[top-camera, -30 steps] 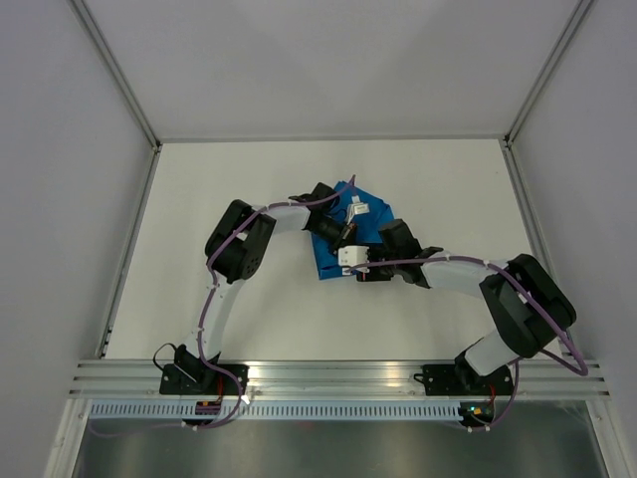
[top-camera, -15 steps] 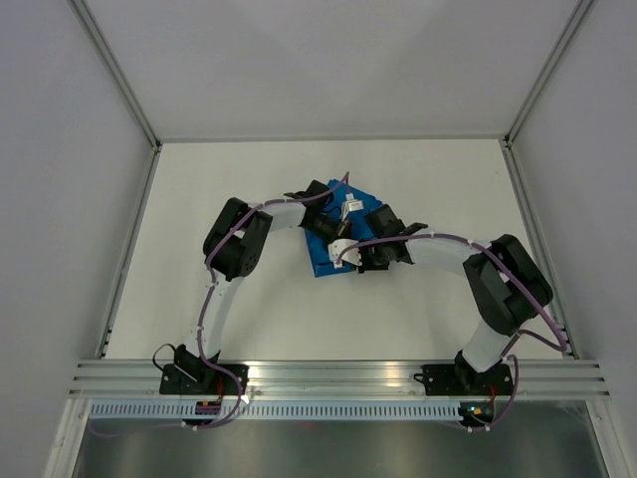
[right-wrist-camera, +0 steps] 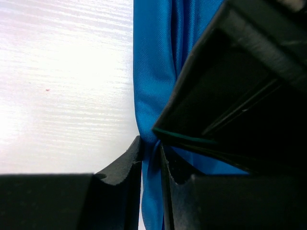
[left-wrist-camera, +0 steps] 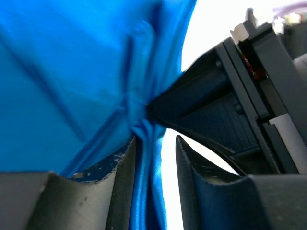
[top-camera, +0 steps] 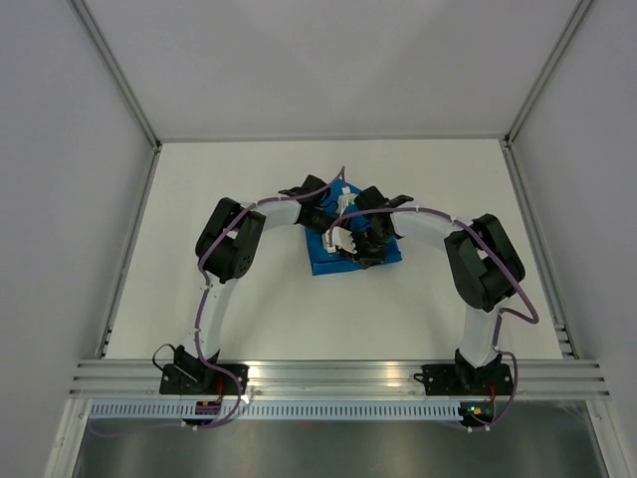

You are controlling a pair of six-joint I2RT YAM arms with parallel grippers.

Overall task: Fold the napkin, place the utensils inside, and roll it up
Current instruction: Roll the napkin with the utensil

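The bright blue napkin (top-camera: 383, 254) lies bunched on the white table, mostly covered by both grippers. My left gripper (top-camera: 336, 214) sits near the middle of its front edge. In the left wrist view the left gripper (left-wrist-camera: 154, 143) straddles a hanging fold of napkin (left-wrist-camera: 72, 72); the cloth rests against one finger and a bright gap shows beside the other. My right gripper (top-camera: 356, 242) meets it from the right. In the right wrist view the right gripper (right-wrist-camera: 151, 148) is pinched on a thin fold of napkin (right-wrist-camera: 153, 57). The knife is hidden.
The white table (top-camera: 249, 179) stretches around the napkin, bounded by grey walls at the left, right and back. A metal rail (top-camera: 338, 373) with the arm bases runs along the near edge. Both arms arch inward and nearly touch over the cloth.
My right arm has swung left and further back over the napkin, its gripper staying close beside the left gripper. The visible cloth has shrunk and bunched. The left arm has shifted only slightly.
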